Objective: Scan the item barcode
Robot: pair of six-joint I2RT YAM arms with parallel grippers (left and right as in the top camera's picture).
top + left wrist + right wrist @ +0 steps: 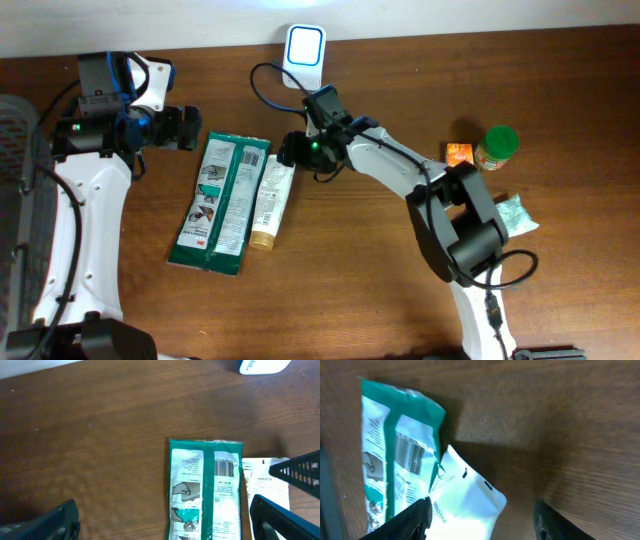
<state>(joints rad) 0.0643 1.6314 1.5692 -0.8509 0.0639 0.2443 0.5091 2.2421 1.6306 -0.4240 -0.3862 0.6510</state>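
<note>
- While the white tube [268, 205] lies flat on the wooden table [350, 290], its long side touches the right edge of the green packet [220, 200], whose barcode faces up.
- Over the tube's crimped end, just beside the green packet's top right corner, the right gripper [295, 150] stands partly open, fingers either side of the tube, clamping nothing.
- Just left of the green packet's top end, the left gripper [185, 128] is spread wide and empty.
- Beyond the green packet's top end, well apart, stands the white scanner [305, 50].
</note>
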